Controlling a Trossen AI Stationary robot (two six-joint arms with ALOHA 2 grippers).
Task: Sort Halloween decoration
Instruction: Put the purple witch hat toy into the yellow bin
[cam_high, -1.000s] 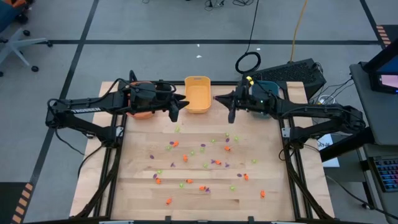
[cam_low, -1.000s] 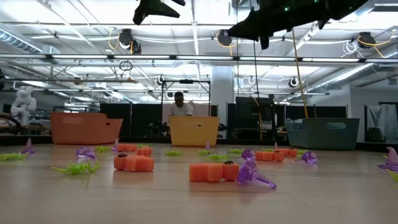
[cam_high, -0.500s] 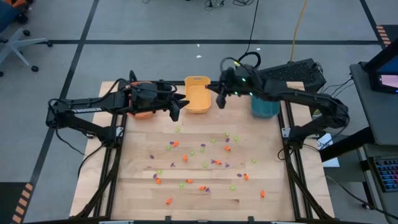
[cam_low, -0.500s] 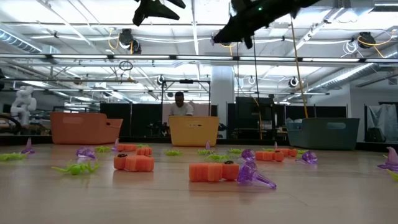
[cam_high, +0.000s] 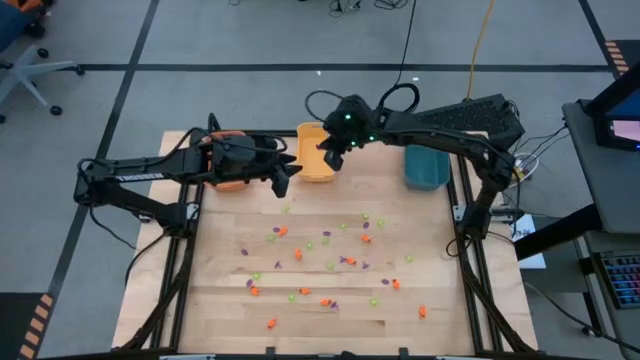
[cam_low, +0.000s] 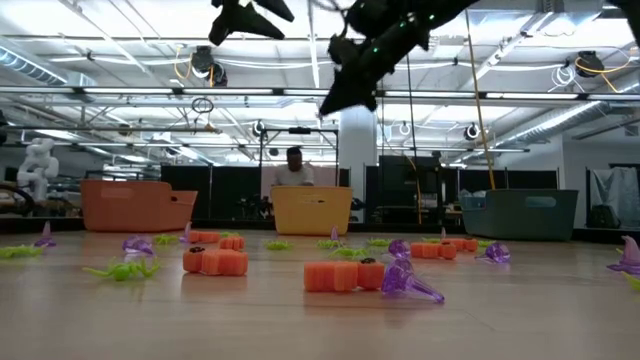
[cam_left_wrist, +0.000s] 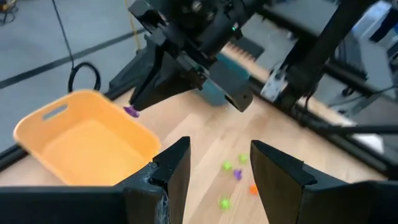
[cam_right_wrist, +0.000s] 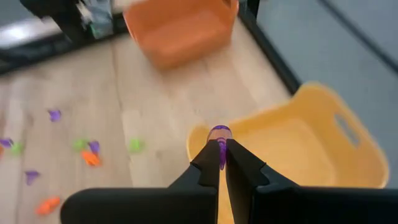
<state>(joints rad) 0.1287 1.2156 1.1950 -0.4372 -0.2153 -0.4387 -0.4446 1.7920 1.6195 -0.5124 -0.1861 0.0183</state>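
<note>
My right gripper (cam_high: 325, 160) hangs above the right rim of the yellow bin (cam_high: 318, 150), shut on a tiny purple trinket (cam_right_wrist: 219, 133). My left gripper (cam_high: 285, 177) hovers open just left of that bin, with nothing between its fingers (cam_left_wrist: 217, 163). Orange, light green and purple trinkets (cam_high: 330, 262) lie scattered on the wooden table. An orange bin (cam_high: 228, 170) sits under my left arm. A teal bin (cam_high: 427, 167) stands at the far right. My right gripper pinches the purple trinket between its two fingertips (cam_right_wrist: 210, 157). The trinket's rounded end (cam_right_wrist: 219, 130) pokes out past the tips. The fingers slant downward from the table's right side. The trinket (cam_left_wrist: 131, 111) is lifted clear, above the yellow bin's rim.
The three bins stand in a row along the table's far edge. The two grippers are close together near the yellow bin. A person (cam_low: 294, 170) sits in the room beyond the table. A keyboard (cam_high: 470, 115) lies off the near right corner.
My right gripper has swung from above the teal bin toward the table's left, to the yellow bin's right rim. It has tipped further downward and stayed shut on the trinket.
</note>
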